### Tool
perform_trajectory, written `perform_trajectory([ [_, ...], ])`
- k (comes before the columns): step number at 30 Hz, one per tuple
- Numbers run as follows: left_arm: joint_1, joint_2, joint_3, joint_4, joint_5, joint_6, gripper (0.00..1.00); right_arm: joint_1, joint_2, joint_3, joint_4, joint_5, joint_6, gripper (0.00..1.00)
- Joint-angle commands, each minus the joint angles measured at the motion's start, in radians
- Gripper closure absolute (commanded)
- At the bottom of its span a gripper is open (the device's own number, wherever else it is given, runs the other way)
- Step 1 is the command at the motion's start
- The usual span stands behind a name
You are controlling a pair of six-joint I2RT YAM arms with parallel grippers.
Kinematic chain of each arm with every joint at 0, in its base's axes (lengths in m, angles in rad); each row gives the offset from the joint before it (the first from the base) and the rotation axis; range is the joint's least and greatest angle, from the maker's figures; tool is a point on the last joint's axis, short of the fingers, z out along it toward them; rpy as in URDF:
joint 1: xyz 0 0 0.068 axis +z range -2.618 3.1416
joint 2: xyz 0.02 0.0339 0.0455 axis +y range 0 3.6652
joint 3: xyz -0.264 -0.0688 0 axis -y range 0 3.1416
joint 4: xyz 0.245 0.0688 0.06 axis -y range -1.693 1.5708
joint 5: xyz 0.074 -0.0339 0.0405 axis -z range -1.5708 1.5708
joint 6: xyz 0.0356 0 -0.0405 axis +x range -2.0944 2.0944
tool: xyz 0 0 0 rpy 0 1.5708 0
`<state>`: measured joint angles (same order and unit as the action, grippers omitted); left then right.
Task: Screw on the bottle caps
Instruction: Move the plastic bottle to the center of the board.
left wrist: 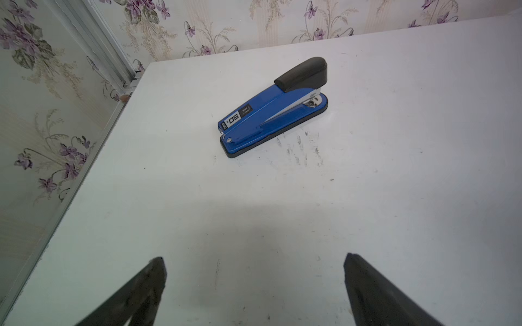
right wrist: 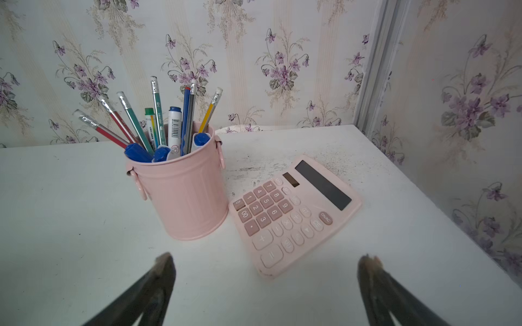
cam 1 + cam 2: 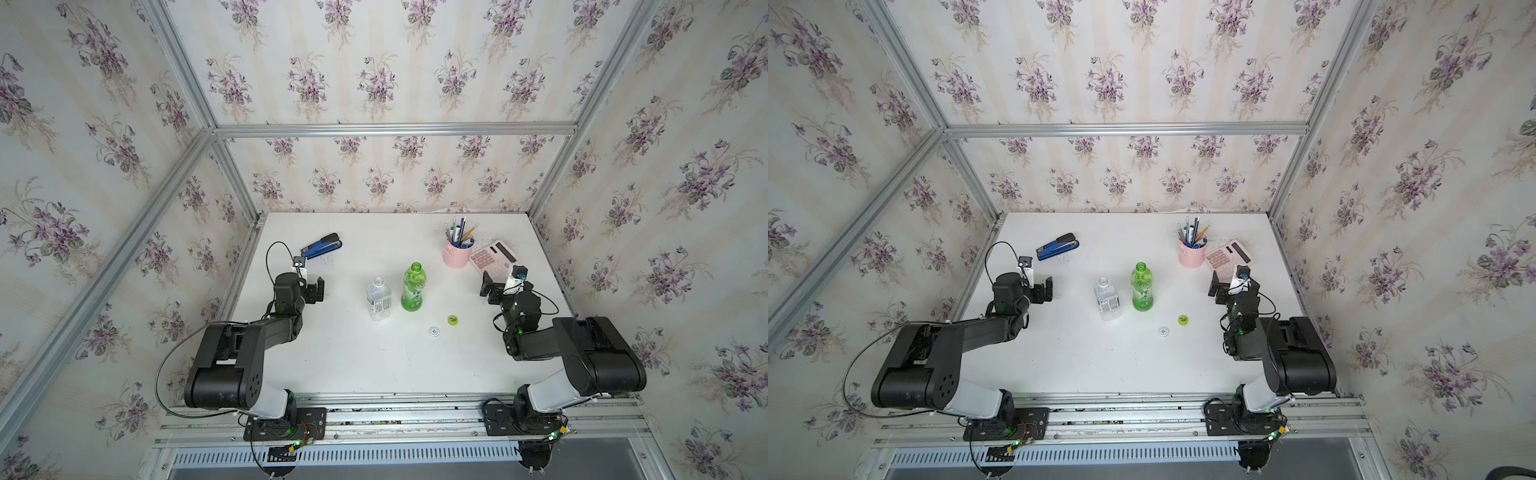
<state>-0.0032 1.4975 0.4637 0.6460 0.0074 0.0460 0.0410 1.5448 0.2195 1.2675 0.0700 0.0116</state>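
Observation:
Two uncapped bottles stand upright mid-table in both top views: a translucent green one [image 3: 413, 289] [image 3: 1142, 289] and, to its left, a shorter clear one with a white label [image 3: 378, 300] [image 3: 1107, 300]. The caps lie on the table in front of them and to the right: a yellow-green cap [image 3: 453, 319] [image 3: 1182, 319] and a white cap with a dark mark [image 3: 434, 331] [image 3: 1163, 331]. My left gripper [image 3: 316, 291] [image 1: 254, 258] is open and empty, well left of the bottles. My right gripper [image 3: 488, 286] [image 2: 269, 258] is open and empty, right of them. Neither wrist view shows bottles or caps.
A blue stapler [image 3: 322, 246] [image 1: 274, 113] lies at the back left, ahead of my left gripper. A pink pen cup [image 3: 456, 253] [image 2: 186, 192] and a pink calculator [image 3: 492, 254] [image 2: 293, 214] sit at the back right, just ahead of my right gripper. Papered walls enclose three sides.

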Motion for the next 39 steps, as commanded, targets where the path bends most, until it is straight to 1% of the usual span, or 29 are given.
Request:
perform_trajectory([
  [1, 0.000, 0.003, 0.006, 0.017, 0.002, -0.001, 0.00, 0.002, -0.001, 0.001, 0.020, 0.001, 0.001, 0.00],
  [23, 0.000, -0.007, 0.000, 0.021, 0.014, 0.007, 0.00, 0.001, -0.001, 0.001, 0.020, 0.000, 0.002, 0.00],
  [25, -0.001, -0.055, 0.007, -0.029, 0.015, 0.008, 0.00, 0.001, -0.006, -0.003, 0.028, -0.005, 0.001, 0.00],
  [27, -0.001, -0.158, -0.037, -0.022, -0.011, -0.004, 0.00, 0.011, -0.065, -0.025, 0.022, -0.019, -0.015, 0.00],
  [28, -0.001, -0.208, -0.059, -0.026, -0.015, -0.006, 0.00, 0.017, -0.110, -0.031, -0.014, 0.001, -0.015, 0.00],
  [30, -0.001, -0.339, -0.058, -0.121, -0.010, -0.026, 0.00, 0.019, -0.225, -0.001, -0.182, -0.005, 0.004, 0.00],
  [34, -0.020, -0.530, 0.009, -0.313, 0.087, -0.066, 0.00, 0.058, -0.434, 0.171, -0.635, -0.063, 0.071, 0.00],
  [35, -0.032, -0.556, 0.026, -0.344, 0.114, -0.082, 0.00, 0.067, -0.461, 0.205, -0.704, -0.060, 0.079, 0.00],
  [36, -0.060, -0.580, 0.049, -0.371, 0.156, -0.105, 0.00, 0.087, -0.496, 0.259, -0.802, -0.063, 0.094, 0.00],
  [37, -0.094, -0.594, 0.073, -0.397, 0.210, -0.116, 0.00, 0.105, -0.518, 0.315, -0.902, -0.092, 0.100, 0.01],
  [38, -0.144, -0.606, 0.098, -0.430, 0.239, -0.111, 0.00, 0.124, -0.528, 0.363, -0.978, -0.119, 0.104, 0.02],
  [39, -0.219, -0.616, 0.132, -0.484, 0.227, -0.088, 0.00, 0.155, -0.533, 0.415, -1.054, -0.140, 0.111, 0.02],
])
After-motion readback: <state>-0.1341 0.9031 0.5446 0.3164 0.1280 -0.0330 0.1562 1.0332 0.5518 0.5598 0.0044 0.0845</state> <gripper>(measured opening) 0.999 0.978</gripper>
